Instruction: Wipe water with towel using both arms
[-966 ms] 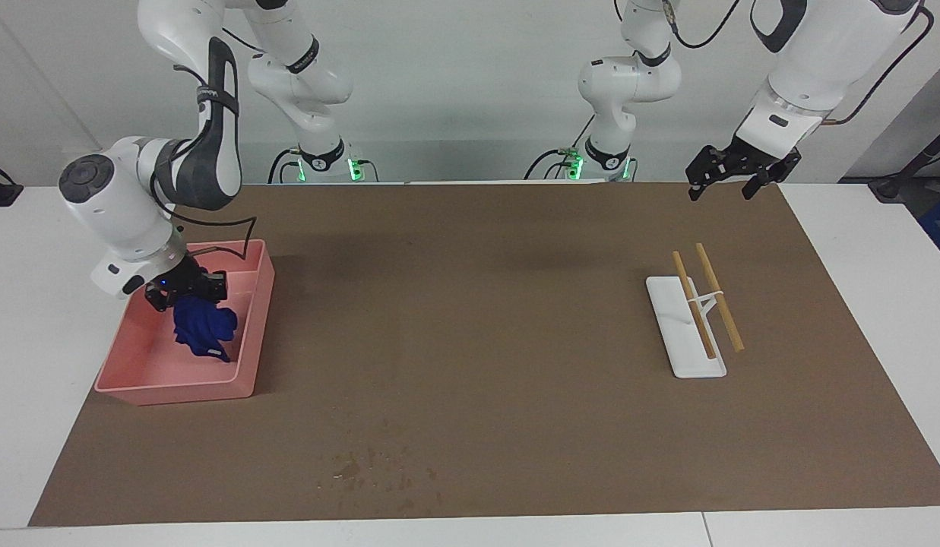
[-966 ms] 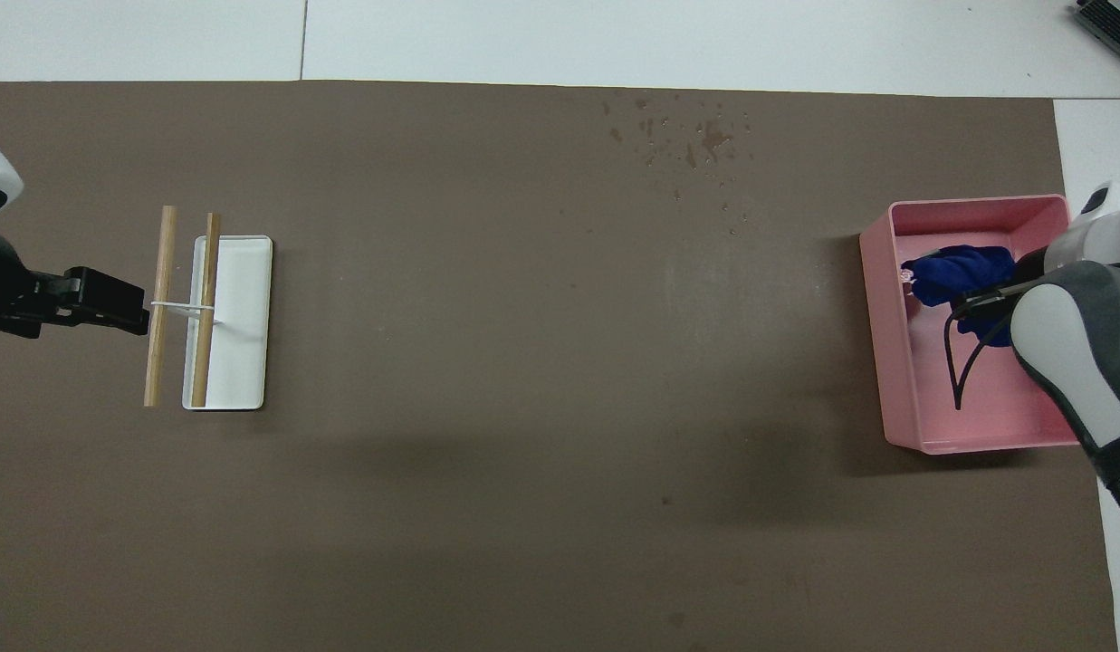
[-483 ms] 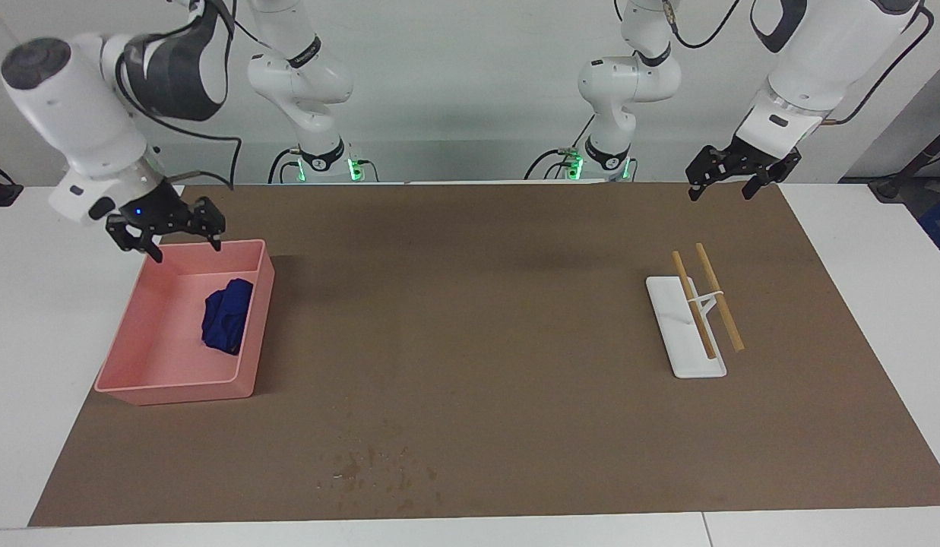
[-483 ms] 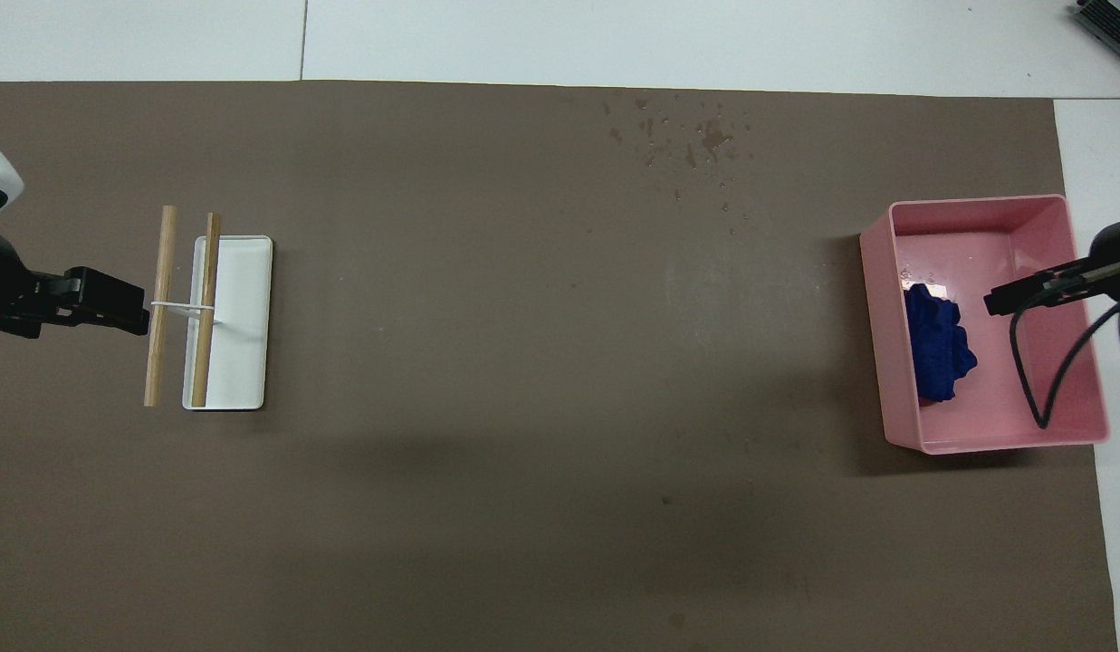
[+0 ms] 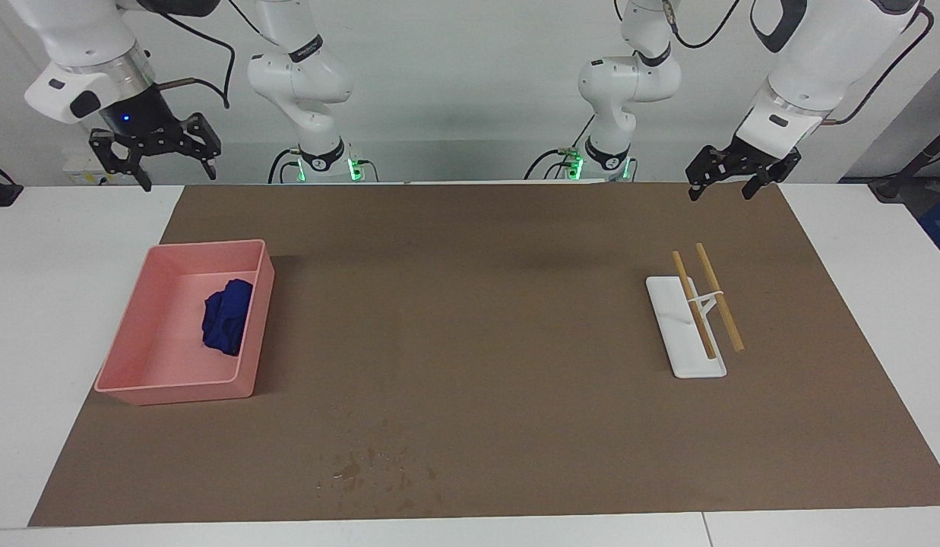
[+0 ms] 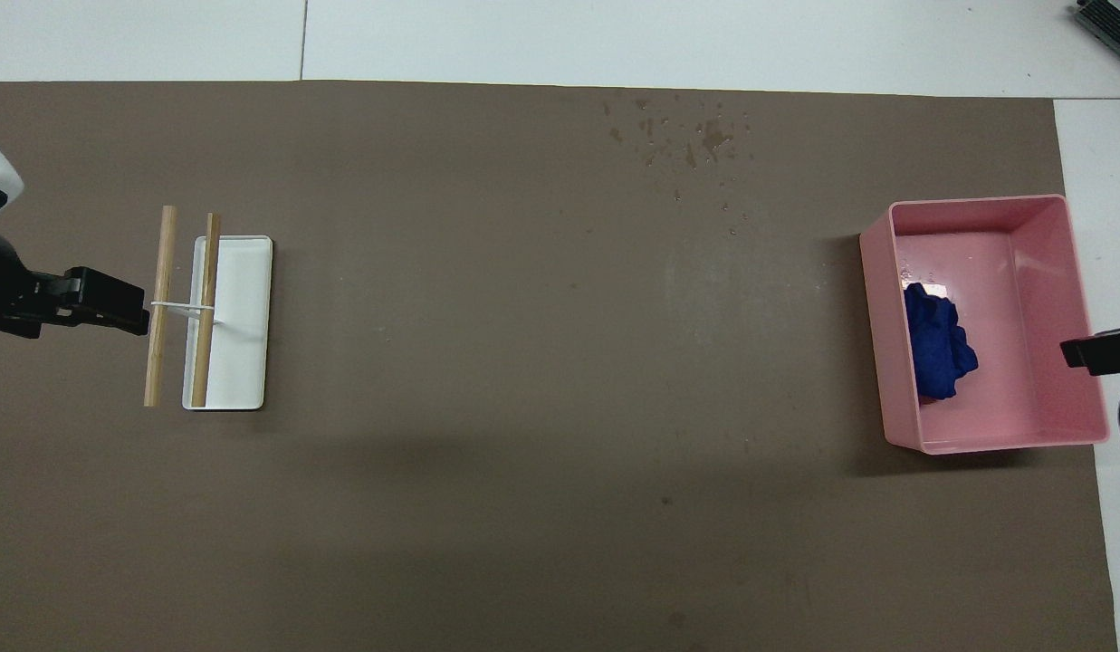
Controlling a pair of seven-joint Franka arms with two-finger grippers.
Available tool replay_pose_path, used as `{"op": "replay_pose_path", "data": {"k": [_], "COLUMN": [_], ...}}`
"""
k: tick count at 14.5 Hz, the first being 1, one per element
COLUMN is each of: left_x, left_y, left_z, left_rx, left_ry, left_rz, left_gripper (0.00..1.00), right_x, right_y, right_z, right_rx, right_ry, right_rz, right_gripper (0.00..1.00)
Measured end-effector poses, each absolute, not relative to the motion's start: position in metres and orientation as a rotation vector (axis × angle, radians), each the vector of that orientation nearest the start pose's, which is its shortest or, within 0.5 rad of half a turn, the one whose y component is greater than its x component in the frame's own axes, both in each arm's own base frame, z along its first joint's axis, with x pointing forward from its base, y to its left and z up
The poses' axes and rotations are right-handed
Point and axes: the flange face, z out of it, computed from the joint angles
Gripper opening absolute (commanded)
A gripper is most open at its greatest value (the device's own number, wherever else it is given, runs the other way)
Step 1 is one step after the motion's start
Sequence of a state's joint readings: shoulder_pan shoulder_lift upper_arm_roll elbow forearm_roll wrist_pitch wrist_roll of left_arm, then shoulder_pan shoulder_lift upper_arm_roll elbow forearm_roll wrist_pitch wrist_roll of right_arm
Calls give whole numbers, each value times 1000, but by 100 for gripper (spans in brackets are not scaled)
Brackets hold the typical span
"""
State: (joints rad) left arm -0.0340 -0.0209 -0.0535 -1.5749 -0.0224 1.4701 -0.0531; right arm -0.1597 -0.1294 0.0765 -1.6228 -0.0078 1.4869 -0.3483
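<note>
The deep-blue towel (image 5: pixel 225 315) (image 6: pixel 940 353) lies crumpled inside the pink bin (image 5: pixel 173 391) (image 6: pixel 895 362), against the bin's wall that faces the table's middle. Nothing holds it. My right gripper (image 5: pixel 159 171) (image 6: pixel 1098 353) hangs open and empty, high up over the bin's edge at the right arm's end of the table. My left gripper (image 5: pixel 720 194) (image 6: pixel 116 310) waits open and empty in the air over the mat's edge at the left arm's end. Water (image 5: pixel 378 467) (image 6: pixel 695 136) shows as scattered dark spots on the brown mat, farther from the robots than the bin.
A white tray (image 5: pixel 686 357) (image 6: pixel 243 362) stands at the left arm's end of the mat, with two wooden sticks (image 5: pixel 716 300) (image 6: pixel 166 299) propped across it on a small white holder. The brown mat (image 5: pixel 477 304) covers most of the white table.
My right gripper opened, let the towel drop into the bin, and rose up away from it. The towel settled against the bin's wall. The left arm has not moved.
</note>
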Motion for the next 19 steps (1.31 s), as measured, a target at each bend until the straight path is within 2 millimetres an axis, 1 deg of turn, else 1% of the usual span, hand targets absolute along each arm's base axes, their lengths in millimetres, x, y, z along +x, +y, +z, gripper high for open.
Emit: {"op": "replay_pose_path", "data": {"k": [3, 6, 7, 11, 14, 17, 19], "left_x": [535, 535, 535, 535, 535, 535, 535], "left_y": [-50, -50, -50, -50, -50, -50, -50], "left_z": [626, 626, 626, 626, 626, 626, 626], "left_rx": [-3154, -3154, -3154, -3154, -3154, -3154, -3154], "left_ry": [56, 56, 56, 56, 56, 56, 56], "left_rz": [135, 135, 135, 135, 135, 135, 135], "left_gripper": [100, 100, 100, 100, 100, 100, 100], "right_x": [496, 497, 497, 499, 512, 541, 551], "right_y": [-26, -8, -5, -12, -14, -17, -17], "right_z": [667, 666, 666, 667, 660, 660, 653], "right_rx": [-3141, -3148, -3150, -3153, -3153, -3144, -3137], "right_ry": [-348, -333, -328, -304, -304, -308, -313], "right_rz": [34, 37, 37, 9, -21, -53, -25], "right_gripper": [100, 100, 100, 100, 100, 100, 100]}}
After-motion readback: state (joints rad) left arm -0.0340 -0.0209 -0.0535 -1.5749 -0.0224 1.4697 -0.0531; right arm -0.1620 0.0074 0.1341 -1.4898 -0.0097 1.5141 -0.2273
